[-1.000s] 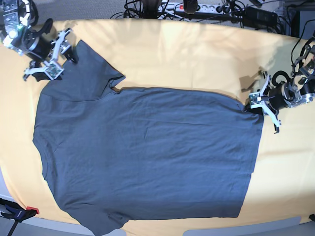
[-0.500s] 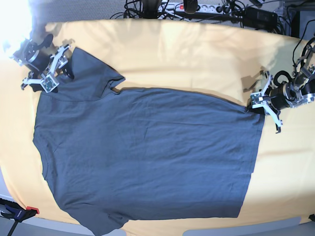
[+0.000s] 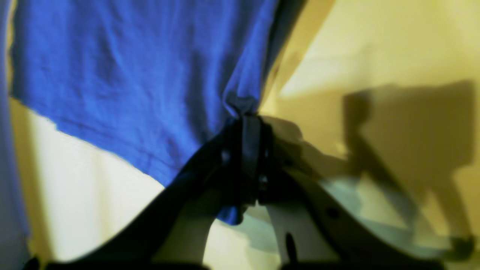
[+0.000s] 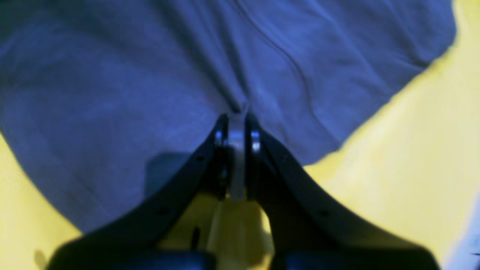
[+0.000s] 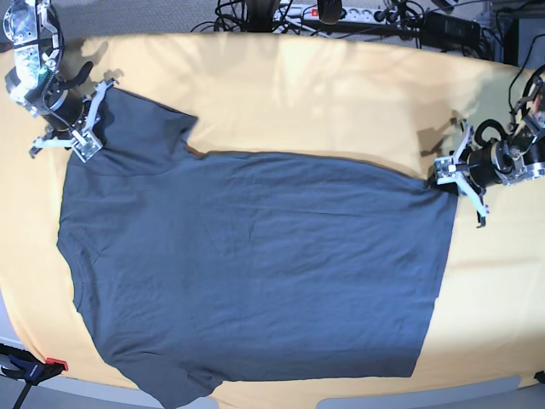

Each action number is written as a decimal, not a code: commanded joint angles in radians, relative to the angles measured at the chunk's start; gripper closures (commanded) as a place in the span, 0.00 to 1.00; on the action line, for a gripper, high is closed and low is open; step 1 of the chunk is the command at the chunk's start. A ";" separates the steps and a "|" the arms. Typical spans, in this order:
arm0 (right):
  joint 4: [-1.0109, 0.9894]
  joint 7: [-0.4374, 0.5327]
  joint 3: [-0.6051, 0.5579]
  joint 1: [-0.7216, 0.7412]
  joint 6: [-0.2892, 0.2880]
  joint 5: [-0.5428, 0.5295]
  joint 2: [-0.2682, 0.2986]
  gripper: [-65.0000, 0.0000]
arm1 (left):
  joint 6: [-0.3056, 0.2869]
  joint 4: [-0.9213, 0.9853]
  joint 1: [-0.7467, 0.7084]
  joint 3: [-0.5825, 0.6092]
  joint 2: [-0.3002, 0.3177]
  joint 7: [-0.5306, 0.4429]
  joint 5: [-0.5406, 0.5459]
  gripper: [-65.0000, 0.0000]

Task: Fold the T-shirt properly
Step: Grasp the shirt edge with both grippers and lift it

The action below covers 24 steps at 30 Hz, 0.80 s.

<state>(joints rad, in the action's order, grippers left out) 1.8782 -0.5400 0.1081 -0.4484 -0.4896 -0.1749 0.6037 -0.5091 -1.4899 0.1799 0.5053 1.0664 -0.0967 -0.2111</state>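
The dark blue-grey T-shirt lies spread flat on the yellow-orange cloth, with one sleeve at the upper left and the hem at the right. My right gripper sits at that upper-left sleeve. In the right wrist view its jaws are shut on a pinch of the T-shirt. My left gripper is at the hem's upper right corner. The left wrist view shows it shut on the bunched edge of the T-shirt.
A power strip and tangled cables run along the table's back edge. A black clamp with a red tip sits at the front left corner. Bare cloth surrounds the shirt at the back and right.
My right gripper has gone from open to shut on the sleeve, which has shifted slightly left. The left gripper keeps its hold on the hem corner, almost unmoved.
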 commanded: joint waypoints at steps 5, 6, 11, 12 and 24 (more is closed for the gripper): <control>0.121 -0.084 0.012 0.010 0.047 -0.008 0.106 1.00 | 0.000 -0.077 0.018 -0.010 0.104 -0.007 0.053 1.00; 0.131 -0.101 0.013 0.010 0.048 -0.009 0.124 1.00 | -0.003 -0.093 0.017 -0.010 0.122 -0.008 0.069 1.00; 0.159 -0.200 0.012 0.008 0.047 -0.108 0.194 1.00 | -0.069 -0.174 0.017 -0.010 0.196 -0.008 0.150 1.00; 0.161 -0.220 0.013 0.008 0.043 -0.126 0.201 1.00 | -0.090 -0.190 0.017 -0.010 0.209 -0.007 0.158 1.00; 0.308 -0.318 0.156 -0.154 0.045 -0.230 0.214 1.00 | -0.189 -0.248 0.014 -0.010 0.270 -0.007 0.235 1.00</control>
<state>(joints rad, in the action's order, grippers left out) 2.1742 -0.8574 0.2508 -0.6048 -0.4519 -0.4168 0.7979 -0.6971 -1.7287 0.1799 0.5072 1.3056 -0.0929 0.0158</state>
